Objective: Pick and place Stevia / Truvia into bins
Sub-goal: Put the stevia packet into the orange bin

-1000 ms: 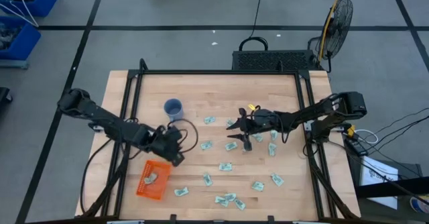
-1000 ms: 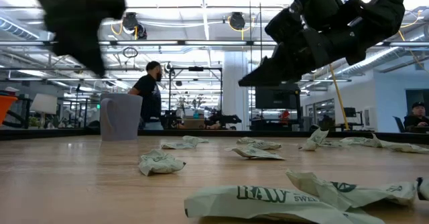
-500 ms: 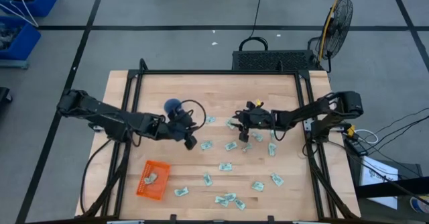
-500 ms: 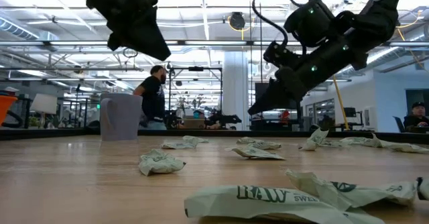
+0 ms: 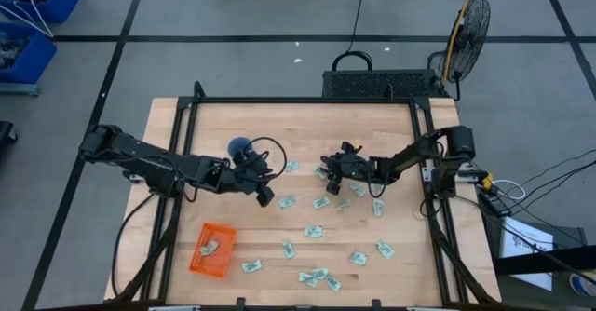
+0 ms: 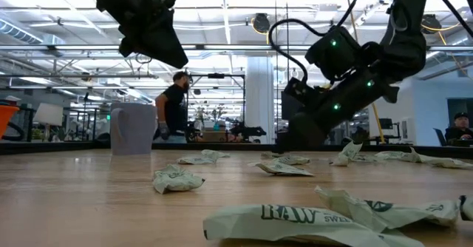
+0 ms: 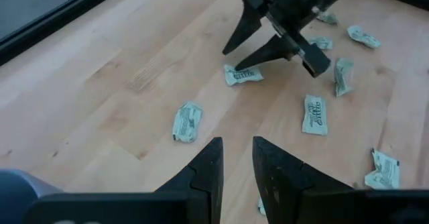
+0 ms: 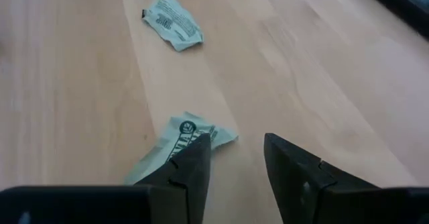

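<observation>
While its far end is hidden under one finger, we see a sachet (image 8: 175,145) lying flat on the worktop (image 5: 307,125), long axis slanting across the right claw (image 8: 236,158), whose fingers stand apart over it. This claw is lower than a second ago. The left claw (image 7: 236,158), slightly parted, hovers near the blue cup (image 5: 240,147), well apart from the orange basket (image 5: 212,250).

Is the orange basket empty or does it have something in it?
Not empty: the orange basket holds at least one pale packet, seen from above.
</observation>
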You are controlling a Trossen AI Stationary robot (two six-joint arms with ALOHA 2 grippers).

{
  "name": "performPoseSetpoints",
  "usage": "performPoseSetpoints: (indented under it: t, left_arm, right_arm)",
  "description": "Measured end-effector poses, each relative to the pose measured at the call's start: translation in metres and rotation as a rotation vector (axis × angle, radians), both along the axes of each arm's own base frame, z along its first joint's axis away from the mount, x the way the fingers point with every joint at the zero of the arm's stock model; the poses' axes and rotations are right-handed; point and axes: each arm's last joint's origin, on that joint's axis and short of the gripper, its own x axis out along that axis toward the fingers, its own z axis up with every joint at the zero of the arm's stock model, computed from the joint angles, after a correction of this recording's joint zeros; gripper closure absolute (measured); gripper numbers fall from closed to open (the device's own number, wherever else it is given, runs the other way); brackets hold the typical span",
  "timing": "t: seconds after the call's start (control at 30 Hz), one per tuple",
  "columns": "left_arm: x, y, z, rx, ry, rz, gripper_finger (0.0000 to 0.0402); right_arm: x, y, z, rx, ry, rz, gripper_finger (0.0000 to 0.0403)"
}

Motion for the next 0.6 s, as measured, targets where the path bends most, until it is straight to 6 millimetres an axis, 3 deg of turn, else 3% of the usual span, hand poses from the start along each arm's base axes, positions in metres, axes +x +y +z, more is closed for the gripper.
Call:
performPoseSetpoints:
  t: [0.33,0.6]
  left_arm:
    - [-0.0003,-0.0010,-0.0001,-0.001,0.002,-0.005,0.0316]
    - [-0.0003,-0.0010,-0.0001,-0.001,0.002,-0.005,0.0316]
  right_arm:
    - [-0.0006,-0.0092,-0.0043,0.157,-0.029,0.025,0.0286]
    - [-0.0001,-0.0085,-0.0041,0.132,-0.024,0.050,0.0393]
